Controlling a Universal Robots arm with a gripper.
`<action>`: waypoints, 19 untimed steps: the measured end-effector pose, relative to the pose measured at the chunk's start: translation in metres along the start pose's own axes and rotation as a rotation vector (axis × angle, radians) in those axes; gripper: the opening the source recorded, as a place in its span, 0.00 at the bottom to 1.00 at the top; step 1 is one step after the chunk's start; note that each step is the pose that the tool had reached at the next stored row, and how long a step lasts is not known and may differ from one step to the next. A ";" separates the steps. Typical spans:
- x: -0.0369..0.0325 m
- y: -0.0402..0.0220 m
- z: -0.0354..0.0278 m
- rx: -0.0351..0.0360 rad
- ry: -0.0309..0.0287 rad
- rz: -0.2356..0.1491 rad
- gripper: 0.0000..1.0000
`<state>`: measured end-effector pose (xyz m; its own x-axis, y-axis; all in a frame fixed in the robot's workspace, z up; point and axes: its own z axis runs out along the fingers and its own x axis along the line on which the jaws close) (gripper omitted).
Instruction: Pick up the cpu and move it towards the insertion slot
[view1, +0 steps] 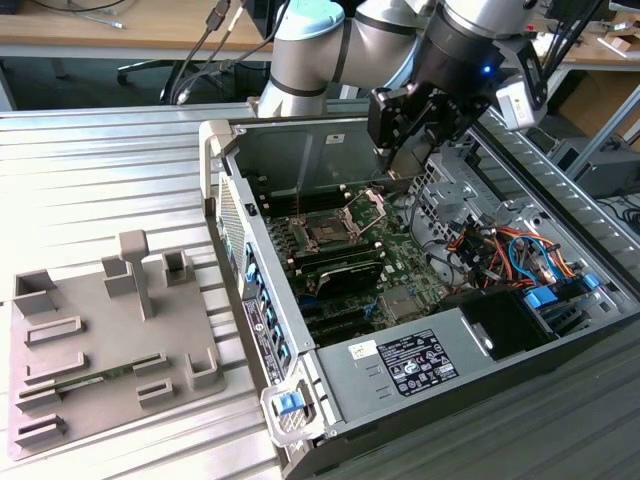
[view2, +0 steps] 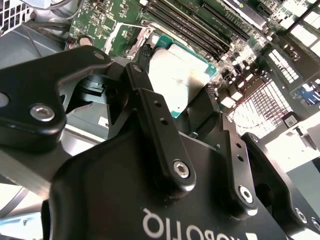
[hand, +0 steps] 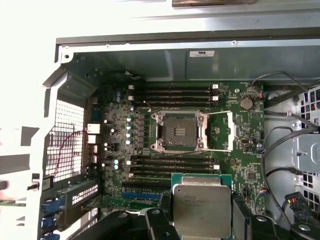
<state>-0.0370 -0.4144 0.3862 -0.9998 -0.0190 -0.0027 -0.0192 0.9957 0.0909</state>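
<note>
My fingers (hand: 236, 212) clamp the cpu (hand: 202, 210), held above the motherboard short of the insertion slot (hand: 178, 131); I'd best keep it level.

White lettering on the tool (view2: 180, 80) body, upside down and cut off. Label (view1: 410, 362) on power supply (view1: 345, 412) and sticker (hand: 201, 53) on far case wall (hand: 150, 62): print illegible.

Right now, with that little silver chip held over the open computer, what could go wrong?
The gripper holds the cpu only by its edges, so it might slip and drop onto the motherboard. The insertion slot is barely bigger than the chip, so coming down tilted or off-centre could probably damage it. The raised metal bracket beside the slot and the loose cables nearby could snag the arm.
</note>
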 end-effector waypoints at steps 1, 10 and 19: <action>-0.0001 0.0006 0.0001 0.0000 0.0000 0.000 0.55; -0.0002 0.0052 0.0005 0.0000 0.0000 0.000 0.55; -0.0004 0.0088 0.0009 0.0000 0.0000 0.000 0.55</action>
<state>-0.0367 -0.4055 0.3861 -0.9998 -0.0191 -0.0027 -0.0192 0.9957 0.0908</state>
